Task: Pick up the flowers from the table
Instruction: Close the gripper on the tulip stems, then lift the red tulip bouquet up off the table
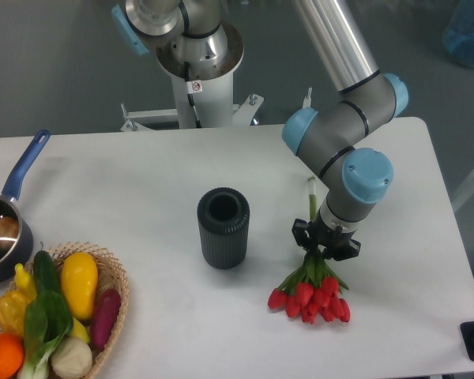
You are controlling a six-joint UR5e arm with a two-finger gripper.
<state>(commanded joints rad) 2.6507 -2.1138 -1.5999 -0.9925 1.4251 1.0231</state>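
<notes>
Toward the right edge of the table point(142, 174), roughly midway between its far and near edges, you are finding the gripper point(325, 246) pointing down over the flowers point(312, 294).

Item: flowers. Red buds are fanning out toward the near edge; green leaves and stems are running up under the black fingers, and one thin stem end is showing beyond the wrist, toward the far edge.

Pincer: the two fingers are sitting close together around the stem bundle and appear to be clamping it. You are reading that as a grasp, though the contact itself is small and partly hidden.

Progress: the approach and the closing look done. Whether the bunch is clearing the tabletop you cannot tell; the buds are lying close to the surface. The lift is what you are judging to be left.

Other stock: a dark ribbed cylinder point(223, 227) is standing upright near the centre; a basket of vegetables point(55, 316) is occupying the near left corner; a blue-handled saucepan point(4, 229) is resting at the left edge.
</notes>
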